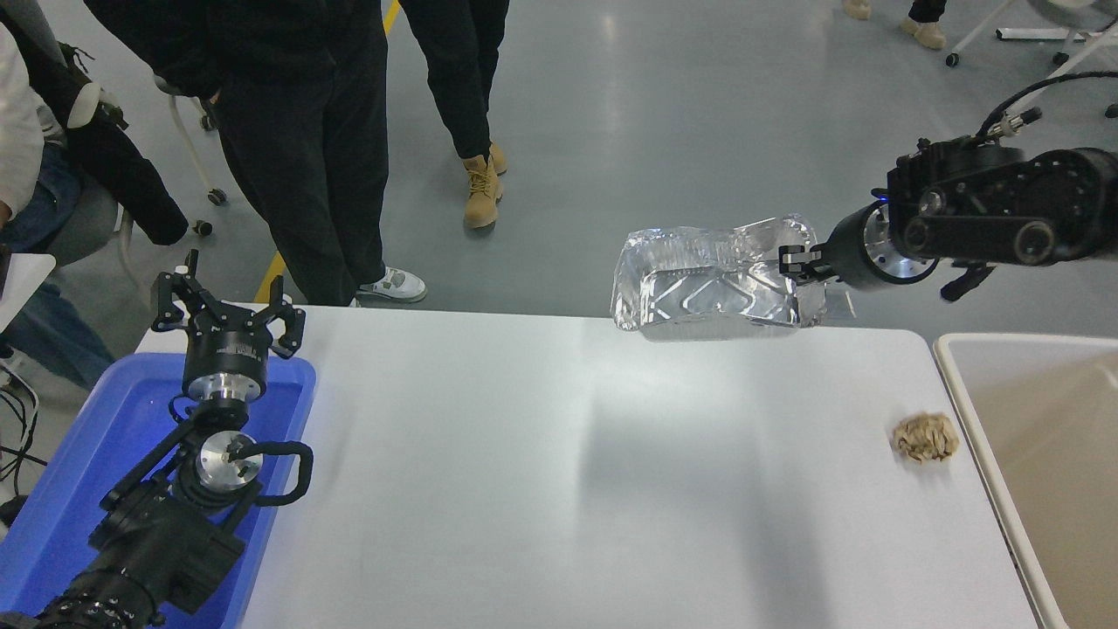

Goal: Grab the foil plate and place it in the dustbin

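White surface (559, 472) on grey floor, foil plate (712, 279) aloft in right pincer (797, 262) (left pincer (229, 306) spread, parked over blue tub (61, 489)).

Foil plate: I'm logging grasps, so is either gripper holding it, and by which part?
Yes. The right gripper pinches the foil plate by its right-hand rim, lifted off the table. The left gripper holds nothing.

- The white table (559, 472) is wide and smooth — a soft grey shadow falls across its middle.
- A small crumpled tan paper wad (925, 438) lies on it, below the right gripper (790, 262) and a bit to its right, close to the table's right edge.
- A blue tub (61, 489) sits at the table's left end, under the left gripper (223, 306).
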{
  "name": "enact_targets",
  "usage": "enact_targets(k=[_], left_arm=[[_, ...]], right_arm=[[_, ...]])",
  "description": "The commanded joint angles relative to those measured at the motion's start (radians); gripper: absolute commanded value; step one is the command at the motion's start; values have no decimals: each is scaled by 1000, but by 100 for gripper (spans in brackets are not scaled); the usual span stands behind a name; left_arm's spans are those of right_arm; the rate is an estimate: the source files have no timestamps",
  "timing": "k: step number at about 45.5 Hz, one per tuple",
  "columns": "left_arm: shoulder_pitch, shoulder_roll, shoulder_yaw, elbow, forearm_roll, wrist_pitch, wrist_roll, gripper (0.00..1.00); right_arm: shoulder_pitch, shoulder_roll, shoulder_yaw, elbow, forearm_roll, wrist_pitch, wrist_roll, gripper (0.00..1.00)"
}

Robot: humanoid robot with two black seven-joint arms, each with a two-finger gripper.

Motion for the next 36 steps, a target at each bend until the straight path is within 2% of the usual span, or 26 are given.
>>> enact_targets(k=[1, 11, 20, 28, 31, 36], left_arm=[[1, 0, 0, 0, 0, 0, 0, 99], [1, 0, 0, 0, 0, 0, 0, 99], [-1, 0, 0, 0, 0, 0, 0, 99], [-1, -1, 0, 0, 0, 0, 0, 99], [1, 0, 0, 0, 0, 0, 0, 99], [1, 0, 0, -3, 0, 0, 0, 99]], right_arm=[[193, -93, -5, 54, -6, 128, -36, 0], [271, -165, -25, 58, -9, 172, -70, 0], [279, -291, -31, 37, -11, 153, -101, 0], [236, -449, -20, -23, 17, 38, -142, 0], [190, -512, -8, -64, 41, -1, -144, 0], [75, -567, 27, -124, 164, -131, -145, 0]])
